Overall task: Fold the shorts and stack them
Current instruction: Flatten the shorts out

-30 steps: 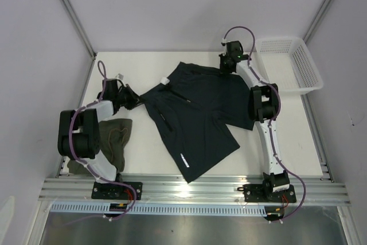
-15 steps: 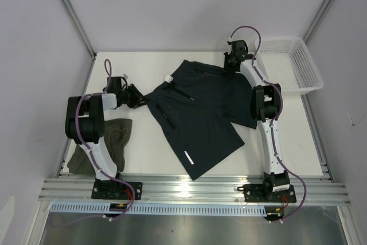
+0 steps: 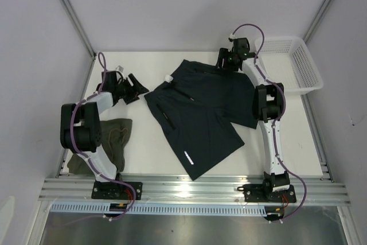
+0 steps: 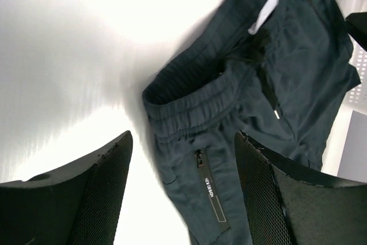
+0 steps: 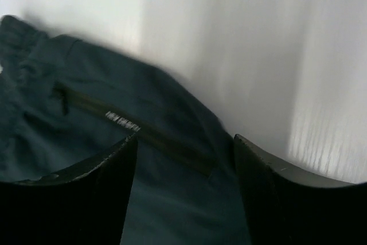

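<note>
The dark navy-teal shorts (image 3: 200, 113) lie spread flat mid-table, waistband toward the far side. The olive-green shorts (image 3: 114, 142) sit crumpled at the left, partly under the left arm. My left gripper (image 3: 135, 87) is open just left of the navy waistband corner, holding nothing. In the left wrist view the left gripper (image 4: 182, 136) frames the navy shorts (image 4: 246, 101) and their zip pocket below it. My right gripper (image 3: 225, 61) is open at the far outer edge of the navy shorts' right-hand leg. The right wrist view shows the right gripper (image 5: 185, 137) above the navy shorts (image 5: 114, 142), apart from the cloth.
A white mesh basket (image 3: 304, 78) stands at the far right corner of the table. Metal rails run along the near edge below the arm bases. White walls close in the table on the left, right and far sides.
Both grippers have opened and let go of the navy shorts. The left gripper is now just to the left, off the cloth. The shorts now rest flat.
</note>
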`<state>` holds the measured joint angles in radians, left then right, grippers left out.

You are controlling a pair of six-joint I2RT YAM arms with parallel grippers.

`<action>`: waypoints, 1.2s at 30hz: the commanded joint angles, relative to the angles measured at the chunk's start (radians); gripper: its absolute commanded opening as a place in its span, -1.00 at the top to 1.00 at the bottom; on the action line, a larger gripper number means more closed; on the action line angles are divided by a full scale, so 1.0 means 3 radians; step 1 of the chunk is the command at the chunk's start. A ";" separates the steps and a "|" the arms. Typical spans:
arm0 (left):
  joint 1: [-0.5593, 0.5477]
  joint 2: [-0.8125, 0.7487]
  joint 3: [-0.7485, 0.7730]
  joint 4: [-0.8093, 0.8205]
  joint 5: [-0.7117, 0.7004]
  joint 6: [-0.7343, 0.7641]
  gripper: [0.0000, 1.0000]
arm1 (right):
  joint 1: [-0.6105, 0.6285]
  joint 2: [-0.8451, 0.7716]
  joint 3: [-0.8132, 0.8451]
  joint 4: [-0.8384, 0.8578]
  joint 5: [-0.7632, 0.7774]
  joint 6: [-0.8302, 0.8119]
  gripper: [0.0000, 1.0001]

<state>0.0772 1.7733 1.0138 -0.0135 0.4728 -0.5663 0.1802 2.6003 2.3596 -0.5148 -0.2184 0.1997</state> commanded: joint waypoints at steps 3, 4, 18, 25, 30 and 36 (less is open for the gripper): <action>0.0008 -0.0087 0.0194 0.0275 0.0162 0.0195 -0.47 | 0.0089 -0.0844 -0.0547 0.0350 -0.0478 0.0326 -0.33; 0.0008 -0.0052 0.0215 0.0290 0.0203 0.0205 -0.47 | 0.0165 -0.0920 -0.0665 0.0401 -0.0545 0.0357 -0.21; -0.0221 0.0618 0.0762 0.0071 0.0428 0.0420 -0.52 | 0.0810 -0.0590 -0.0805 0.1097 -0.1573 0.1154 -0.09; -0.0318 0.0798 0.0829 -0.0088 0.0484 0.0466 -0.50 | 0.0770 0.0070 -0.0533 0.2012 -0.1752 0.2054 -0.02; -0.0339 0.0833 0.0773 -0.0067 0.0587 0.0487 -0.27 | 0.0693 0.0484 -0.0217 0.2243 -0.1563 0.2442 0.00; -0.0349 0.0854 0.0722 -0.0180 0.0715 0.0543 0.29 | 0.0667 0.0787 0.0158 0.1793 -0.1328 0.2382 0.01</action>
<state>-0.0193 2.0254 1.2263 -0.0479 0.6373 -0.4377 0.3790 2.8109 2.3688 0.0566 -0.6746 0.8982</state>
